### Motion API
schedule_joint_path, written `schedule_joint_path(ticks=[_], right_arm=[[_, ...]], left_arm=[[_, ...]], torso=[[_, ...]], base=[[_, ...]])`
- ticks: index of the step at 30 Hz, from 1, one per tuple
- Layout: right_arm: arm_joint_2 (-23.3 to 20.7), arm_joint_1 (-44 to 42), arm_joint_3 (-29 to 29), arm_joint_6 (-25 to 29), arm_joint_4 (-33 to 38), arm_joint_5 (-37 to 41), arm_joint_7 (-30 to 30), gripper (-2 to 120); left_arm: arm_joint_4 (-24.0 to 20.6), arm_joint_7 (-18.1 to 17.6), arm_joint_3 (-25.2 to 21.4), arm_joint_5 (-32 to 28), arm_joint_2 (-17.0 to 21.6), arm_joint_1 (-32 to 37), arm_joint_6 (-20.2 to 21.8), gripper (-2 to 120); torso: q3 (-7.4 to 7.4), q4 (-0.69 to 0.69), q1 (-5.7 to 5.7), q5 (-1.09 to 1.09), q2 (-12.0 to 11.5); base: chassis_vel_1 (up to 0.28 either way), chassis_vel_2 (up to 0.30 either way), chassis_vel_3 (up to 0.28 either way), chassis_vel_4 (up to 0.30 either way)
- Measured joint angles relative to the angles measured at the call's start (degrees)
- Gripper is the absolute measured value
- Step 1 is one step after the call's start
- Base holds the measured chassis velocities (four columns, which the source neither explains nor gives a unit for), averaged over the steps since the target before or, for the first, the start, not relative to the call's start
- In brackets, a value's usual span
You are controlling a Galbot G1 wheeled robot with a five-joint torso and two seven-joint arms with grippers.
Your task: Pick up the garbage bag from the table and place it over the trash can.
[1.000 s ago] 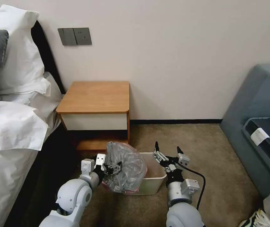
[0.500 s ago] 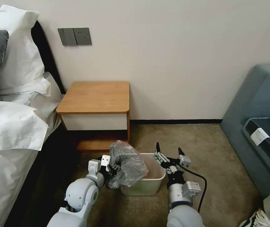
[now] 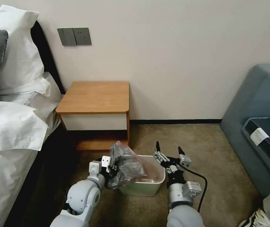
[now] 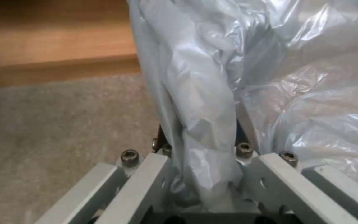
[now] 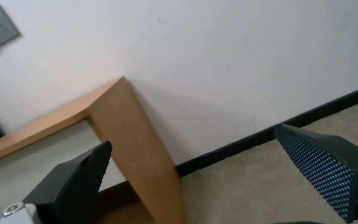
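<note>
A: What shifted, low centre of the head view?

B: The left claw (image 3: 114, 168), clamped on a gathered fold of the garbage bag (image 3: 126, 164), has carried it lower — the bundle now sags over the near-left rim of the trash can (image 3: 155, 182), more of the bin's mouth showing than a second ago.

A: The right claw (image 3: 169, 150)?

B: Fingers apart, unmoved just right of the bin. The tabletop (image 3: 94, 96) is bare — pickup done, though I judge the bag's mouth isn't spread over the rim yet.
</note>
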Motion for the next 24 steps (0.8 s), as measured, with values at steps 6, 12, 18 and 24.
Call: schedule_joint_path(ticks=[6, 12, 18, 24], right_arm=[[-3.23, 1.09, -1.63, -0.67, 2.65, 7.27, -7.78, 100], [-8.46, 3.89, -2.53, -12.21, 7.26, 19.08, -14.83, 100], [-11.76, 7.87, -1.96, -22.34, 7.4, 29.21, -20.11, 100], [-13.47, 11.83, -1.59, -24.1, 3.6, 31.23, -20.96, 100]], left_arm=[[-2.59, -2.0, -1.19, 0.66, 2.3, 3.35, -16.95, 3], [-4.26, -0.66, -2.3, 0.62, 3.78, 4.72, -26.48, 3], [-6.39, 0.7, -1.71, -0.88, 4.71, 4.78, -28.37, 3], [-7.27, 2.04, -1.56, -2.27, 6.09, 4.77, -29.61, 3]], torso=[[0.01, 0.02, 0.0, 0.01, 0.0], [0.01, 0.01, 0.0, 0.0, 0.0], [0.0, 0.0, 0.0, 0.0, 0.0], [0.0, 0.01, 0.0, 0.01, 0.0]], base=[[0.0, 0.0, 0.0, 0.0], [0.0, 0.0, 0.0, 0.0], [0.0, 0.0, 0.0, 0.0], [0.0, 0.0, 0.0, 0.0]])
